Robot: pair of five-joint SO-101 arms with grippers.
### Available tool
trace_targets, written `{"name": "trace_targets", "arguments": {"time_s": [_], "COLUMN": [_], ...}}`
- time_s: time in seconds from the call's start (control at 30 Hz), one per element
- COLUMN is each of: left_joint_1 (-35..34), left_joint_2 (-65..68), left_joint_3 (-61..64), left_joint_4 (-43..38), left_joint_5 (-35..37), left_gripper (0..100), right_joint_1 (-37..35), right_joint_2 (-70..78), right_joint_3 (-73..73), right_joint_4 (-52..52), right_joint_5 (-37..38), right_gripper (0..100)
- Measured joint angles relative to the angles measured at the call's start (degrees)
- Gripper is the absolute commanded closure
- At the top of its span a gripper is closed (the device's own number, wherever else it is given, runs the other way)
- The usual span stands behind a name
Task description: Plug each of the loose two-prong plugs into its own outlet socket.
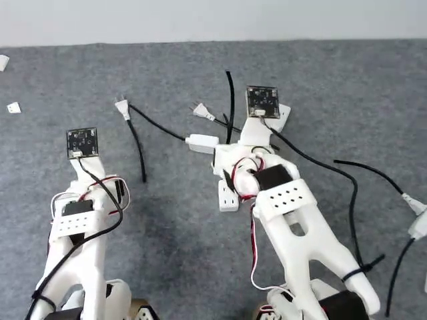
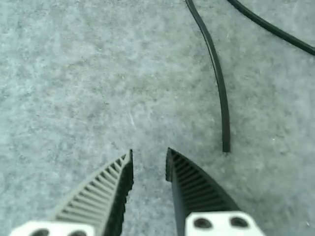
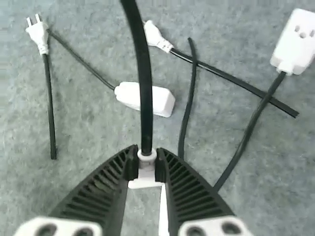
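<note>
Plug (image 3: 146,157), likely light and hard-bodied on a springy cord (image 3: 142,73), clamped between right fingers (image 3: 106,191) just over a socket (image 1: 228,195). Probably grips best at the white body, not the cord. Left fingers (image 2: 194,187) slightly parted, empty.

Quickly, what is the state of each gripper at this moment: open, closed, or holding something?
Left gripper: slightly open, holding nothing.
Right gripper: closed on a white plug with a black cable.
</note>
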Motion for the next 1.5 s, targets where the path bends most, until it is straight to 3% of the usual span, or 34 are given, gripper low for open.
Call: {"name": "trace_targets", "arguments": {"time_s": [0.37, 1.5], "left_joint_1": [0.0, -1.4], "left_joint_2": [0.0, 0.0], "left_joint_3": [0.0, 1.0], "left_joint_4": [0.0, -0.1], "left_joint_5": [0.0, 0.0], "left_gripper": [90, 90], "right_joint_1": [1.1, 2.0], "right_joint_2": [0.0, 5.2], "right_joint_3": [6.2, 9.1], "right_joint_4": [-4.9, -8.7], "right_joint_5": [6.4, 10.0], "right_gripper": [99.1, 99.1]}}
